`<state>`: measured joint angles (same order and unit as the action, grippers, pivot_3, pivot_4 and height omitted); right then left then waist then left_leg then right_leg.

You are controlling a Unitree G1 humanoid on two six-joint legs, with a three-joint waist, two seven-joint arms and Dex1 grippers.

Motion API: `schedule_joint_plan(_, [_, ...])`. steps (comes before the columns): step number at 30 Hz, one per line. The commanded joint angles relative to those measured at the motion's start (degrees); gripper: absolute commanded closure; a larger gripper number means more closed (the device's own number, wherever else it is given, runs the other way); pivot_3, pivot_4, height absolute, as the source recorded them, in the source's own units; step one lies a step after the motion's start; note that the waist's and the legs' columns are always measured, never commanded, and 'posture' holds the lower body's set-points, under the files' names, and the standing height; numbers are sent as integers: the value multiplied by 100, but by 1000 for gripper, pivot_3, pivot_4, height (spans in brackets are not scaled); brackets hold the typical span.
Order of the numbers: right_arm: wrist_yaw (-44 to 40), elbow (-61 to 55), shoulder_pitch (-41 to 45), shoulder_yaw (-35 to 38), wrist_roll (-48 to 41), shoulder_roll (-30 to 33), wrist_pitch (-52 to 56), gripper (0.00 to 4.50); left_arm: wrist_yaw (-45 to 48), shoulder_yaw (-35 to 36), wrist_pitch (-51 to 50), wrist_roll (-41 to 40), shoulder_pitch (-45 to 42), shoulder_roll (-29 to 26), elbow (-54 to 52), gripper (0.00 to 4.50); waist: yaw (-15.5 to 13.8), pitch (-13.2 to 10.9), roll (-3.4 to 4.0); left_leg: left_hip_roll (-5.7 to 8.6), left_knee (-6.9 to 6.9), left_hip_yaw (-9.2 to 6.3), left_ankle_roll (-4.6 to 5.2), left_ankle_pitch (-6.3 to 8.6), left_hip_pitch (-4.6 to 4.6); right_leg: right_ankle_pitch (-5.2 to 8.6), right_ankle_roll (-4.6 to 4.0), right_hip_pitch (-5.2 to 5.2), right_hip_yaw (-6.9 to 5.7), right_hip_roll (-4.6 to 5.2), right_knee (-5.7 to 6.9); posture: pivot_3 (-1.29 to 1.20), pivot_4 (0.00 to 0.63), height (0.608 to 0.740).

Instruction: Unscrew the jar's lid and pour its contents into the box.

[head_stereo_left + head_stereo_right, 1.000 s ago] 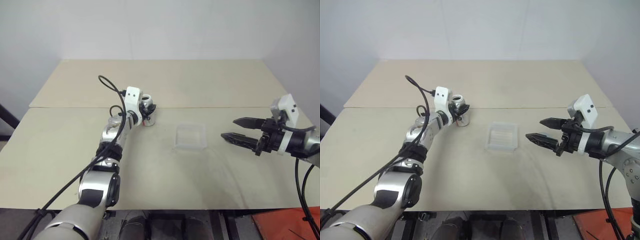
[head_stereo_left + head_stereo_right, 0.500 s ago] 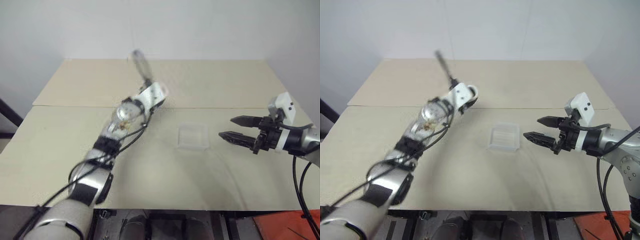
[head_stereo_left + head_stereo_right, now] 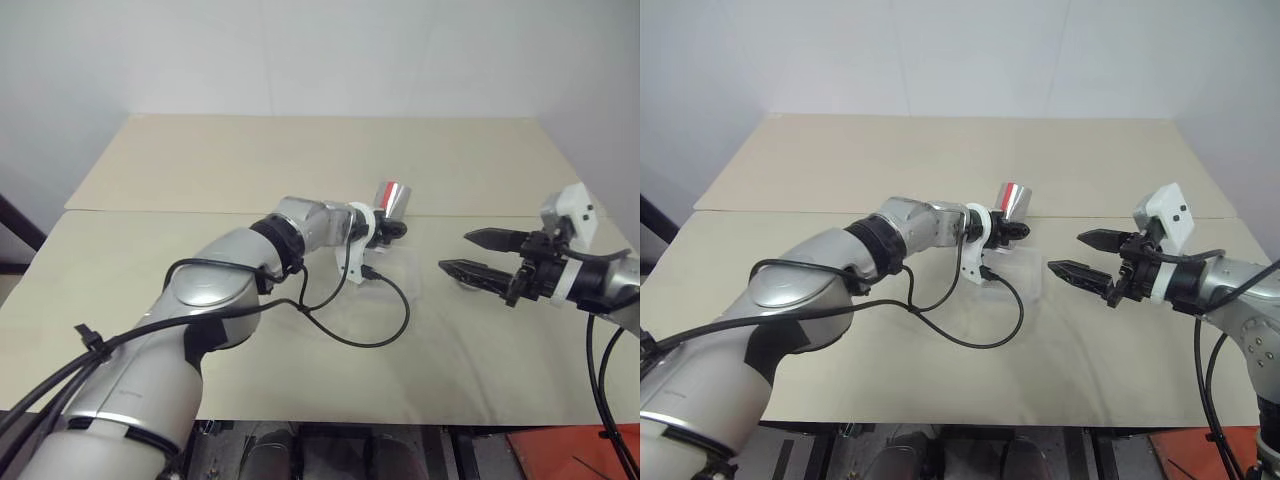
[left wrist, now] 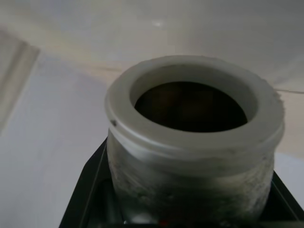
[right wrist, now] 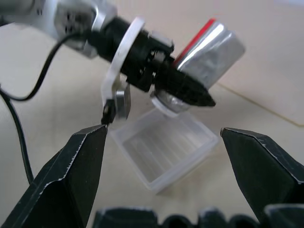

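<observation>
Your left gripper [image 5: 190, 92] has its black fingers clamped on the small silver cylindrical jar with the red-striped label [image 5: 209, 45], tipped mouth-down over the shallow clear plastic box [image 5: 164, 149] on the tan table [image 3: 300, 150]. Your right gripper [image 3: 468, 254] hangs beside the box, fingers spread, grasping nothing.

A pale beige tabletop [image 3: 300, 160], made of two boards joined along a seam, carries a small shallow clear plastic box [image 5: 166, 147] lying flat near its middle.
</observation>
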<state>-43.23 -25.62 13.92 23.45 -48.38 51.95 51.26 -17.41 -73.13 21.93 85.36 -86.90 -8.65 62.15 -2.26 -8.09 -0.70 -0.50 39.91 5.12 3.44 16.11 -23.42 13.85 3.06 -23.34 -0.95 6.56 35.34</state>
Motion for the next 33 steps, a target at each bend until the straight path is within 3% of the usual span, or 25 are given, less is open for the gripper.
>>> schedule_joint_plan(1, [232, -439, -111, 431, -366, -63, 93, 52, -203, 194, -217, -99, -222, 88, 119, 2446, -13, 0, -1, 0, 0, -2, 0, 0, 0, 0, 0, 0, 0, 1, 0, 0, 150, 740])
schedule_joint_plan(11, [363, -418, -216, 417, -487, 40, 83, 52, 75, 605, 89, -553, -148, -125, -146, 2446, -2, 0, -1, -12, 2, 0, 2, 1, 6, 0, 0, 2, 5, 0, 7, 0, 150, 740])
schedule_joint_plan(17, [213, -148, -29, 186, -360, 163, -6, 52, 601, 1746, 717, -1862, 130, -570, -131, 2446, 13, 0, 0, -16, 3, 2, 2, 1, 8, 0, 0, 2, 6, 1, 10, 0, 150, 740])
schedule_joint_plan(24, [-165, 175, 222, -65, -146, 342, -121, 52, 2465, 3634, 1077, -4255, 1005, -977, -206, 2446, 45, 2, 3, -21, 13, 8, -1, 0, 18, 0, -1, 2, 5, 0, 33, 0, 150, 740])
schedule_joint_plan(28, [-367, 295, 353, -170, -64, 438, -149, 52, 3885, 5070, 283, -6141, 1639, -759, -638, 2446, 41, 3, 4, -23, 28, 6, -1, 0, 12, 0, -1, 3, -2, 0, 37, 0, 150, 740])
schedule_joint_plan(33, [-555, 403, 505, -267, 16, 501, -127, 52, 5147, 6540, -1613, -8144, 2402, -506, -1703, 2446, 111, 4, 6, -25, 35, 3, -1, 0, 12, 0, -1, 6, -5, -1, 41, 0, 150, 740])
